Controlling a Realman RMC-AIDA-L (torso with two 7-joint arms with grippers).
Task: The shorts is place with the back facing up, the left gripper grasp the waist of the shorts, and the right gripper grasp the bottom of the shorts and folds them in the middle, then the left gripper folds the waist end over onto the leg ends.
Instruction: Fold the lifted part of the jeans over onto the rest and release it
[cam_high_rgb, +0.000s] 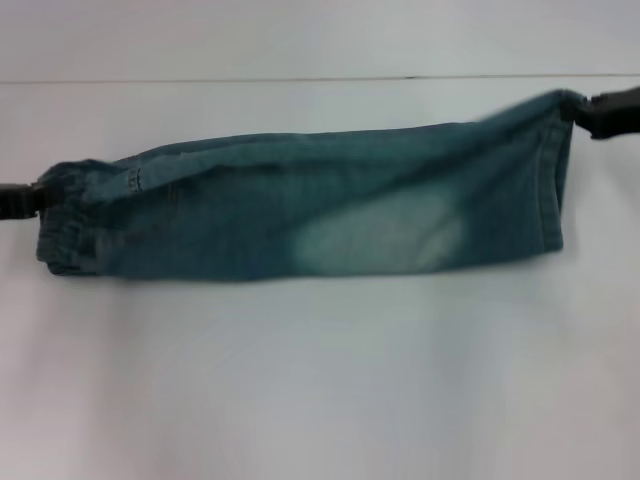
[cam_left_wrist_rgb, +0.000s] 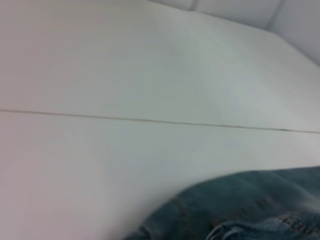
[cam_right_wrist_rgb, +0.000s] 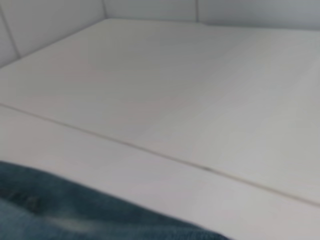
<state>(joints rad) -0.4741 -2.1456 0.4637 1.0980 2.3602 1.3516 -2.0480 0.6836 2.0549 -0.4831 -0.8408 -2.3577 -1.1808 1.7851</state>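
The shorts (cam_high_rgb: 300, 215) are folded lengthwise into a long blue-green denim band with a pale bleached patch, stretched across the white table. At the head view's left edge my left gripper (cam_high_rgb: 28, 198) is shut on the waist of the shorts (cam_high_rgb: 68, 225), the puckered elastic end. At the upper right my right gripper (cam_high_rgb: 590, 112) is shut on the bottom of the shorts (cam_high_rgb: 552, 175), lifting the top corner of the stitched hem. In the left wrist view a patch of the shorts (cam_left_wrist_rgb: 250, 205) shows, and a blurred strip of the shorts (cam_right_wrist_rgb: 60, 210) lies in the right wrist view.
The white table (cam_high_rgb: 320, 380) runs well in front of the shorts. A thin dark seam (cam_high_rgb: 300, 80) crosses it behind them. The seam (cam_left_wrist_rgb: 150, 121) also shows in the left wrist view, and low white walls (cam_right_wrist_rgb: 150, 9) stand at the table's far edge.
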